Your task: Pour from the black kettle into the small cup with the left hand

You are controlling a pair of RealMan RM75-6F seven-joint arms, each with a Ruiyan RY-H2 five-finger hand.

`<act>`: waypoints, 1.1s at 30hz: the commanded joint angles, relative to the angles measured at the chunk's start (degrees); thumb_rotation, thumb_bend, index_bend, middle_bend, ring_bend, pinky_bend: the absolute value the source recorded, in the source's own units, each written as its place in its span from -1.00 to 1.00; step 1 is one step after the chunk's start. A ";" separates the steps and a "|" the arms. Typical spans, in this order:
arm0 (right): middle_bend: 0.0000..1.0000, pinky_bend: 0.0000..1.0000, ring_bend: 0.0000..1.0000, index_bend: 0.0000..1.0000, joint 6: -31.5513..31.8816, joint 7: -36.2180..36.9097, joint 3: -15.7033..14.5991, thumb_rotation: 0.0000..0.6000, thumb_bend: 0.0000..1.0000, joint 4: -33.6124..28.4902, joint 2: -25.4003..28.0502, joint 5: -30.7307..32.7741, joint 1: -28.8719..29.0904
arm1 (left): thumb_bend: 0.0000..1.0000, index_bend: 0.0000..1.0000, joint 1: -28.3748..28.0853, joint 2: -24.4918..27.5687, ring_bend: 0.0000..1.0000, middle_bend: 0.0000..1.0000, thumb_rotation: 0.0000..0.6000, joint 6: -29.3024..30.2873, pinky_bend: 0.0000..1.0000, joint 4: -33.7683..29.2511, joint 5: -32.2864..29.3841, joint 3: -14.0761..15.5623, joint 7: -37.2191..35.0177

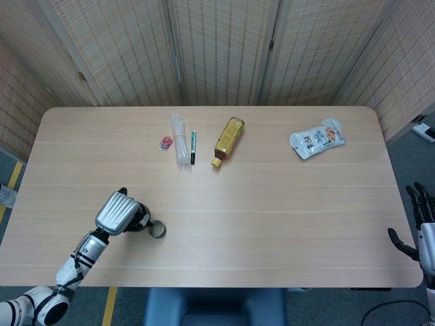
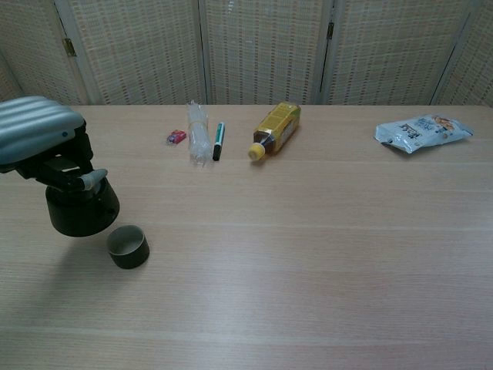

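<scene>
No readable text showing in either view. Snack bag (image 2: 422, 132) at far right is carrying printed graphics, but the lettering is blurring out. Bottle (image 2: 276, 129) at far middle is wearing a yellow label, print too small to read. Small red item (image 2: 176, 137) at far left is showing no legible marking. Pen (image 2: 218, 141) beside it is showing none either.
</scene>
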 commanded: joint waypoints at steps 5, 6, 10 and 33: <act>-0.84 -0.97 -0.58 -1.00 -0.18 0.54 0.00 1.00 -0.42 0.58 -0.33 0.25 0.00 | 0.10 1.00 0.23 -1.25 0.89 1.00 0.27 0.20 -0.01 -0.07 -0.58 -0.43 2.82; -0.84 -0.97 -0.58 -1.00 -0.22 0.59 0.00 1.00 -0.42 0.66 -0.35 0.28 0.01 | 0.11 1.00 0.25 -1.41 0.89 1.00 0.29 0.31 0.00 0.01 -0.49 -0.45 3.16; -0.84 -0.97 -0.58 -1.00 -0.34 0.72 -0.04 1.00 -0.42 0.81 -0.40 0.35 0.02 | 0.17 1.00 0.29 -2.13 0.90 1.00 0.38 0.42 0.02 0.44 -0.42 -0.54 4.17; -0.84 -0.97 -0.58 -1.00 -0.03 1.24 -0.20 1.00 -0.42 1.31 -0.64 0.41 -0.37 | 0.30 1.00 0.88 -5.24 0.91 1.00 0.43 1.43 0.05 2.17 0.82 -0.08 10.48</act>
